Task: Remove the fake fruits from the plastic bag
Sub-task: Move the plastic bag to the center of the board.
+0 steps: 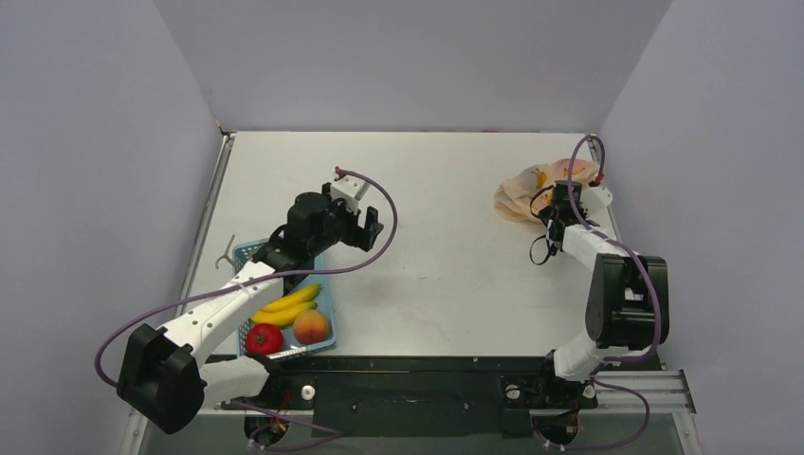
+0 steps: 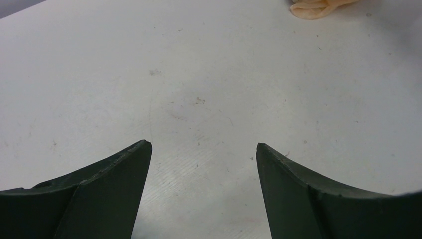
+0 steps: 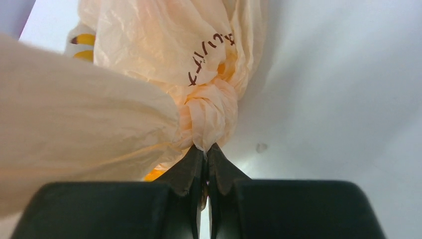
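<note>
The plastic bag (image 1: 523, 192), pale peach and crinkly, lies at the far right of the table. My right gripper (image 1: 557, 201) is at its near side. In the right wrist view the bag (image 3: 144, 55) fills the upper left, and my right gripper (image 3: 206, 148) is shut on the film just under its tied knot (image 3: 211, 112). The fake fruits are mostly hidden inside; a yellow-orange patch (image 3: 152, 175) shows through the film. My left gripper (image 1: 374, 230) hangs open over the bare middle of the table (image 2: 204, 145), with nothing between its fingers.
A blue mesh basket (image 1: 243, 253) stands at the near left under the left arm, holding bananas (image 1: 284, 305), a red round fruit (image 1: 264, 337) and a peach (image 1: 311, 327). A corner of the bag (image 2: 313, 7) shows at the top of the left wrist view.
</note>
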You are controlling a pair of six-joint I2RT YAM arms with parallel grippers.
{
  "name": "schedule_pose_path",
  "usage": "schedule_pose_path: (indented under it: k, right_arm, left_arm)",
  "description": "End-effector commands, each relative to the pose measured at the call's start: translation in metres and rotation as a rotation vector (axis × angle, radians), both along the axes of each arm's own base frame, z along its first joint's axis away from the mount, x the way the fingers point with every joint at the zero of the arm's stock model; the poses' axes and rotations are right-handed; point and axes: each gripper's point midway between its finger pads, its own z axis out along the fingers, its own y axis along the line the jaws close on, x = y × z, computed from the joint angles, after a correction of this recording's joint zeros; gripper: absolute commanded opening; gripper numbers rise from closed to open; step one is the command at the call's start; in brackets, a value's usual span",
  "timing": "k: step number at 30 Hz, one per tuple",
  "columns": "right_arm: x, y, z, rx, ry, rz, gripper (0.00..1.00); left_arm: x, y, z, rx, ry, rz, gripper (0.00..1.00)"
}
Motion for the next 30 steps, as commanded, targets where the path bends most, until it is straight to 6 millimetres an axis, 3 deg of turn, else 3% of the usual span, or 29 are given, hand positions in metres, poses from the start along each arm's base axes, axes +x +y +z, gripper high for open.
schedule_pose_path:
  k: [1, 2, 3, 12, 18, 24, 30]
  right_arm:
    - [-0.027, 0.003, 0.038, -0.103, -0.026, 0.025, 0.0]
    - [-0.032, 0.01, 0.051, -0.124, -0.048, 0.038, 0.0]
    - [-0.043, 0.019, 0.044, -0.139, -0.015, 0.07, 0.0]
    - [-0.107, 0.056, 0.074, -0.242, -0.076, 0.227, 0.0]
    - [-0.14, 0.085, 0.09, -0.262, -0.056, 0.405, 0.0]
    - [-0.162, 0.153, 0.12, -0.226, -0.096, 0.674, 0.0]
    - [-0.18, 0.218, 0.119, -0.169, -0.067, 0.884, 0.0]
  left_arm:
    - [0.002, -0.012, 0.032, 0.003, -0.085, -0.031, 0.75]
    - [0.001, -0.013, 0.033, -0.003, -0.085, -0.035, 0.75]
    - [0.001, -0.014, 0.036, -0.008, -0.087, -0.038, 0.75]
    - [-0.011, -0.023, 0.052, -0.08, -0.095, -0.055, 0.74]
    - [-0.034, -0.043, 0.06, -0.111, -0.096, -0.133, 0.74]
    - [-0.059, -0.078, 0.047, -0.078, -0.058, -0.245, 0.74]
    - [-0.082, -0.113, 0.032, -0.103, 0.017, -0.359, 0.74]
